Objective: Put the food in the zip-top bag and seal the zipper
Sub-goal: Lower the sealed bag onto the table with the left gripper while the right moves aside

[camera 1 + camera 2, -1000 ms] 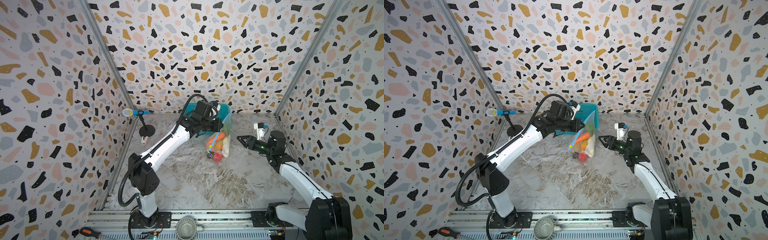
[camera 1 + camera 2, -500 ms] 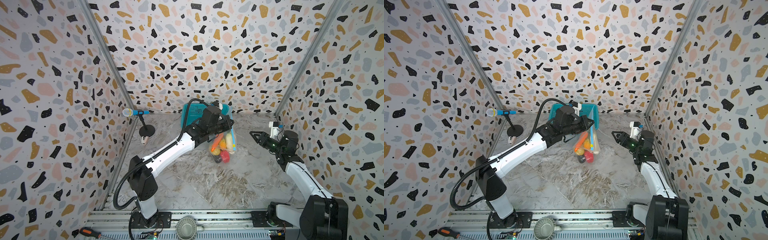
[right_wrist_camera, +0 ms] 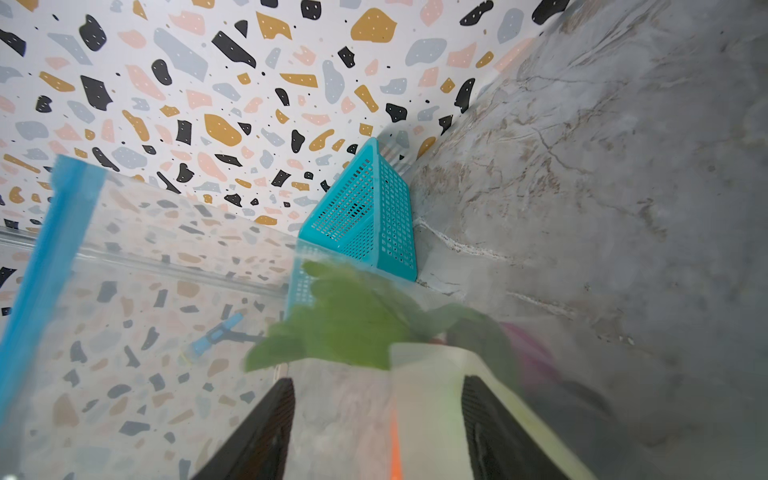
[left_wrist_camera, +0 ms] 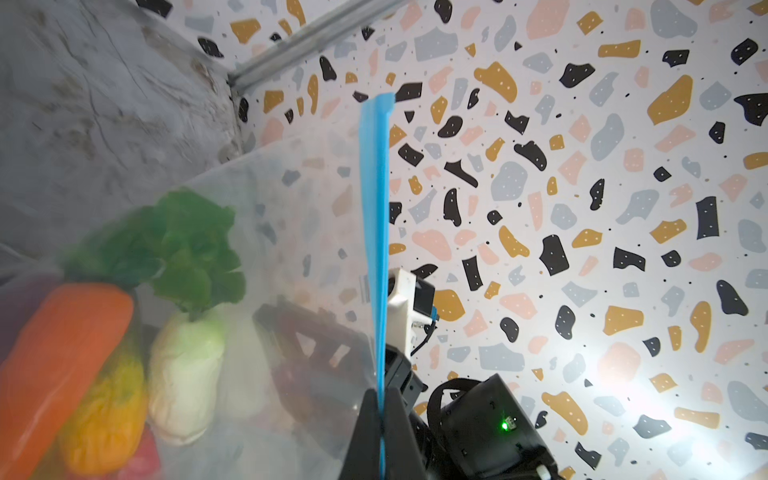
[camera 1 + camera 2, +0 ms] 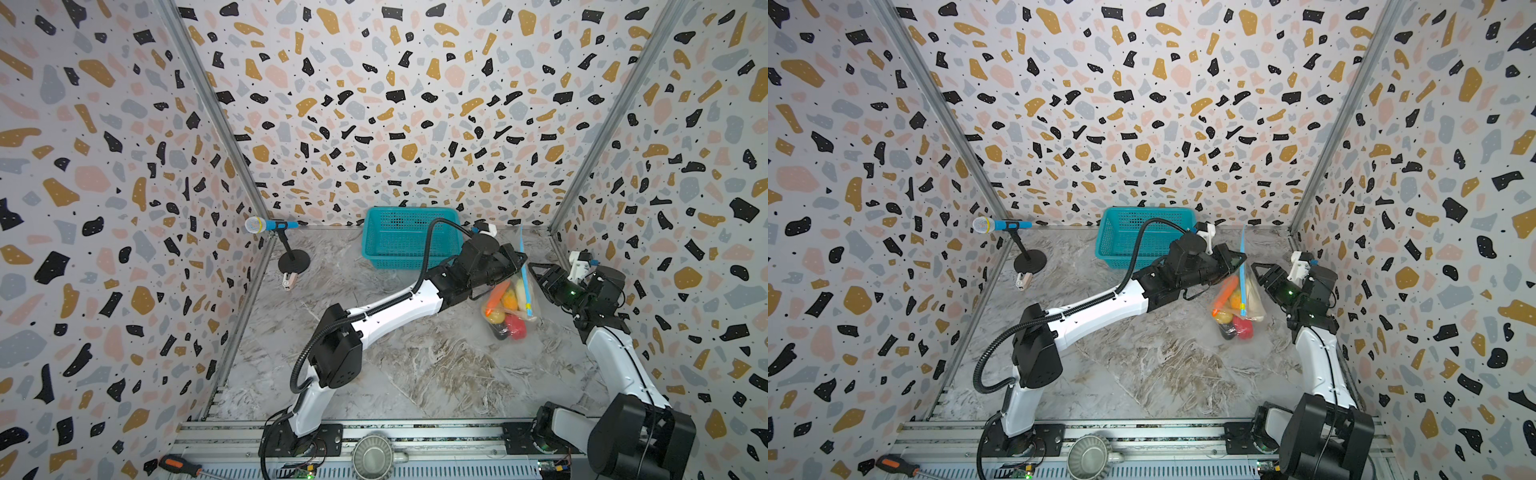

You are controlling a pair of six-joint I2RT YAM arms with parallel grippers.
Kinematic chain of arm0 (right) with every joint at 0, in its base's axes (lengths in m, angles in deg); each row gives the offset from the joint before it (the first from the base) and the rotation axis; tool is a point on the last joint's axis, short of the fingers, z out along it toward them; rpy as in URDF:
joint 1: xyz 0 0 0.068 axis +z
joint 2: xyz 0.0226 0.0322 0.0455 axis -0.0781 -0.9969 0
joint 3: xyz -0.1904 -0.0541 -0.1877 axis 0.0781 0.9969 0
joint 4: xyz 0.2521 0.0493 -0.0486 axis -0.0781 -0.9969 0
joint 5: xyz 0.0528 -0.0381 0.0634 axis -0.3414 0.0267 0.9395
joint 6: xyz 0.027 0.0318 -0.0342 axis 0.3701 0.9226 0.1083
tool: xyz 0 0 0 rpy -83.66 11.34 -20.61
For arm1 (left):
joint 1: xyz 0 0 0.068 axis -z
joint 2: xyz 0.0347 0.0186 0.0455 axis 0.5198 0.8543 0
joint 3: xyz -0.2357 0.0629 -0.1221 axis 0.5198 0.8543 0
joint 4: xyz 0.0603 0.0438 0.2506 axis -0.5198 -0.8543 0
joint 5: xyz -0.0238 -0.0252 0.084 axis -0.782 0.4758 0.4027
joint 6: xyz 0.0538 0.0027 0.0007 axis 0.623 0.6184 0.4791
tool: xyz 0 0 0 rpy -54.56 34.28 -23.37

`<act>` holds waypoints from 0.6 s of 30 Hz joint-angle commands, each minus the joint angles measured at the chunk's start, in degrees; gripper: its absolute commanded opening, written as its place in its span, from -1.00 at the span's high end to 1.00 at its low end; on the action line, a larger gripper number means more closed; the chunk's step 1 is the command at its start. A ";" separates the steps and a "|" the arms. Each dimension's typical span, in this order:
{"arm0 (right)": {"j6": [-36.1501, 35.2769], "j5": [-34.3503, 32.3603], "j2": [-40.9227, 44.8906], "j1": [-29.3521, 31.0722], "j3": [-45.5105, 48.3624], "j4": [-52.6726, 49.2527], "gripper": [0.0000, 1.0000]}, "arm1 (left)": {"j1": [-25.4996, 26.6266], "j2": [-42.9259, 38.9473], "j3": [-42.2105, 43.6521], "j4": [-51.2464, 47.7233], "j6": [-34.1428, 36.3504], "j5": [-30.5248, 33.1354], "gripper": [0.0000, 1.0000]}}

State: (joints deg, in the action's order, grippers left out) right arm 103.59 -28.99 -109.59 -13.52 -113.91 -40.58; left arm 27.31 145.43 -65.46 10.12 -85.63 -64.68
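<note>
The clear zip-top bag (image 5: 510, 305) hangs from my left gripper (image 5: 519, 261), which is shut on the light blue zipper (image 4: 376, 232) at the bag's edge. The strip runs up out of the closed fingertips (image 4: 365, 419). A small yellow slider (image 5: 528, 307) sits at the strip's lower end. The food is inside the bag: carrot (image 4: 62, 353), radish (image 4: 183, 374), green leaves (image 4: 187, 241), red pepper (image 5: 516, 327). My right gripper (image 5: 537, 275) is open just right of the bag. In the right wrist view its fingers (image 3: 266, 419) stand wide, with the bag and radish (image 3: 428, 399) close in front.
A teal mesh basket (image 5: 399, 241) stands at the back wall, left of the bag. A toy microphone on a stand (image 5: 270, 225) is at the back left. The right wall is close behind my right arm. A screwdriver (image 5: 178, 463) lies on the front rail.
My left arm swung the bag of food to the right, from in front of the basket toward the right wall. My right gripper backed off to the right and opened wider.
</note>
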 commanded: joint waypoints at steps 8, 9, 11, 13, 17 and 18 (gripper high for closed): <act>-4.10 -7.96 2.05 12.18 -6.03 -2.70 -0.33 | -7.20 -19.17 38.08 24.93 -8.10 1.80 1.00; -4.57 -9.22 1.90 13.50 -6.02 -2.77 -0.33 | -8.34 -20.54 40.96 25.92 -8.32 1.40 1.00; -5.79 -11.70 1.35 16.19 -6.26 -3.39 -0.33 | -10.78 -23.46 47.29 27.36 -8.94 1.32 1.00; -6.73 -13.42 0.11 18.35 -6.78 -4.22 -0.33 | -12.79 -25.74 52.18 28.54 -9.24 0.98 1.00; -8.61 -16.72 -3.07 23.78 -7.58 -5.05 -0.31 | -16.87 -28.80 59.93 28.76 -8.39 -1.21 1.00; -8.99 -17.21 -3.94 24.83 -7.82 -5.26 -0.30 | -17.76 -29.04 61.51 29.25 -8.02 -1.97 1.00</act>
State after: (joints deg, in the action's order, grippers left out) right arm 97.38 -42.58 -112.15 8.84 -119.38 -44.25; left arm 11.18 117.98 -7.14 34.78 -94.26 -64.48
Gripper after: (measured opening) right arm 0.653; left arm 0.047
